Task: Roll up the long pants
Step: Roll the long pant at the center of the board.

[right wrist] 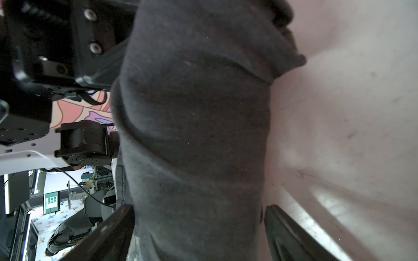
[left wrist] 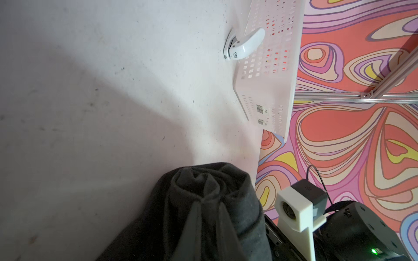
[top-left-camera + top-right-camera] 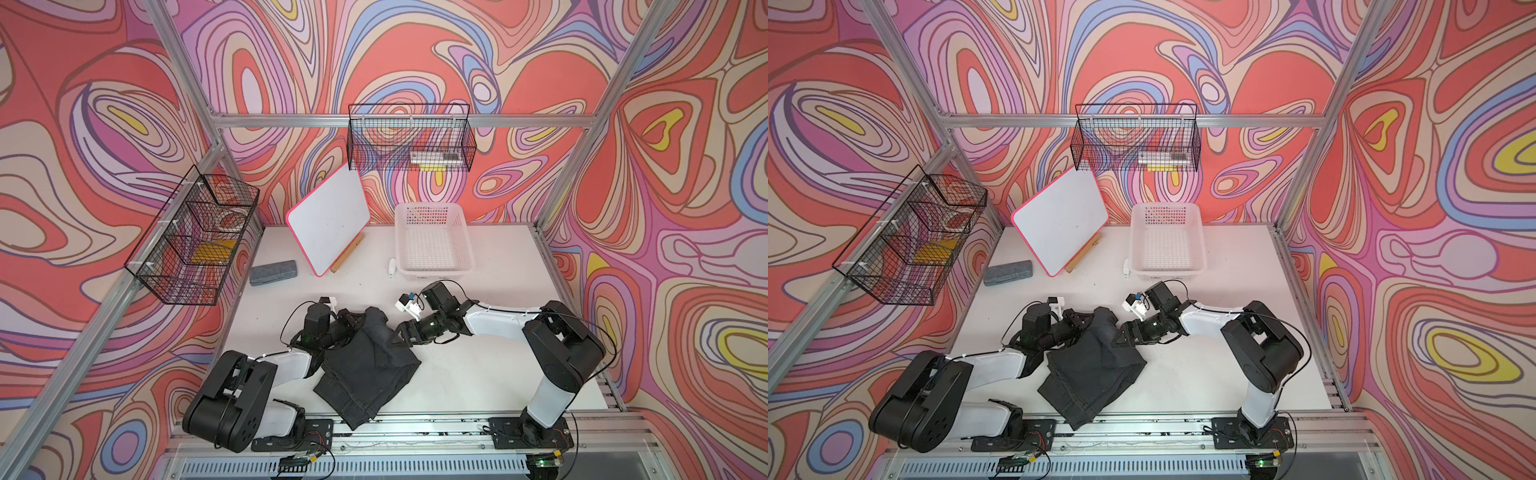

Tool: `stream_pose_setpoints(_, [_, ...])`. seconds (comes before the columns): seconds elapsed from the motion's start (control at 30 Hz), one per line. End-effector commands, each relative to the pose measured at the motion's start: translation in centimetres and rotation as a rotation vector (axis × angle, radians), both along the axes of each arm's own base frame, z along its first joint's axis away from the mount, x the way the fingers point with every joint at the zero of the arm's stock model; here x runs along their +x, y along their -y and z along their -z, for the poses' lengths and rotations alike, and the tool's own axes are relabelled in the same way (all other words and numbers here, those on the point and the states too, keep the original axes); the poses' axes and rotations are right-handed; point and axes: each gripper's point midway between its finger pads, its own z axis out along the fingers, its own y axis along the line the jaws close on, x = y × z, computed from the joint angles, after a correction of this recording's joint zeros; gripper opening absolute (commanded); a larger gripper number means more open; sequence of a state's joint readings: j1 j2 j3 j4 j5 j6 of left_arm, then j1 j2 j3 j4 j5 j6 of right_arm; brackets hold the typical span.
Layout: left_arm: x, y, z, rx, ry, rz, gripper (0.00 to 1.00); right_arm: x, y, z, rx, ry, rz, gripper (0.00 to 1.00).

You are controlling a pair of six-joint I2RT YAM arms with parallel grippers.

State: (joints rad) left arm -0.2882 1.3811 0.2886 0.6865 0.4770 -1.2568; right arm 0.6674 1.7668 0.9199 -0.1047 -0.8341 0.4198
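While the left hand clamps the half-rolled long pants, the right hand straddles the roll open, and probably must close before rolling on.

Charcoal long pants lie bunched on the table, far end rolled up
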Motion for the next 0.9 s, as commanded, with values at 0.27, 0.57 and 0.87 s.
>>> stream_pose_setpoints(0.27, [4.2,1.2,-2.7,-0.028,0.12,-0.005,0.0,0.5,-2.4,0.3,0.005,0.045,-0.046,0.0])
stream_pose_setpoints(0.57, [5.9,-0.7,-5.1,0.354,0.039,0.063,0.38,10.5,5.0,-2.5,-0.622,0.471,0.2,0.0])
stream_pose_setpoints(0.87, [3.6,-3.5,-5.6,0.444,-0.133,-0.02,0.49,10.7,5.6,-2.0,-1.019,0.706,0.093,0.0])
